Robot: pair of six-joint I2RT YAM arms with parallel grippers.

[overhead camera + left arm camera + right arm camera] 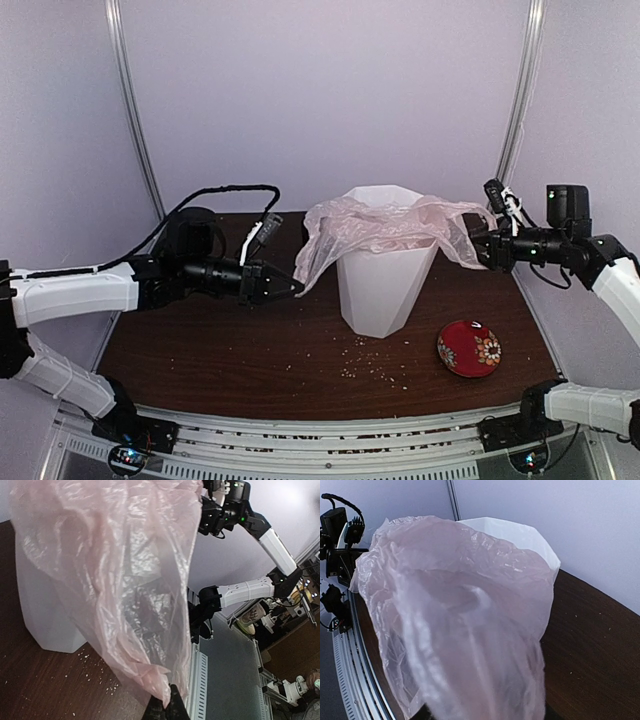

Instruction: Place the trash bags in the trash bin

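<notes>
The tall white trash bin (385,285) stands at the table's middle. The pale pink trash bag (370,228) is stretched across its mouth and drapes over the front rim. My left gripper (296,287) is shut on the bag's left edge, left of the bin; the wrist view shows the fingertips (167,709) pinching the plastic (115,580), with the bin (47,615) behind it. My right gripper (478,243) is opening at the bag's right end at rim height. In the right wrist view the bag (470,630) hides the fingers, and the bin rim (520,535) shows behind.
A red patterned dish (469,348) lies on the table right of the bin's base. Pale crumbs (375,365) are scattered on the dark wood in front of the bin. A dark round object (190,235) sits behind my left arm. Purple walls enclose the table.
</notes>
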